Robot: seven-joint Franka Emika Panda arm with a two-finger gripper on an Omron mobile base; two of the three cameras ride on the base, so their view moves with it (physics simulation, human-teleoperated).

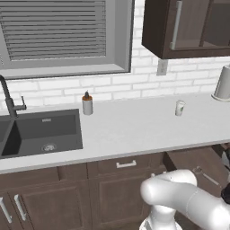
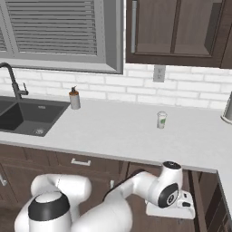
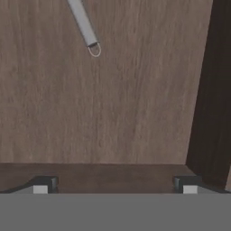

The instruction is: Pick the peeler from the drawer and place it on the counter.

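Gripper [image 3: 115, 184] wide open (2 tips, nothing held), above drawer [image 3: 113, 113], peeler [image 3: 85, 25] beyond

The white arm [image 2: 136, 190] reached low to the right, its hand below the counter [image 2: 127, 133] edge over the open drawer [image 2: 192, 217]. A small cup [image 2: 161, 120] stood on the counter, well apart from the soap bottle [image 2: 74, 99] beside the sink [image 2: 27, 118]
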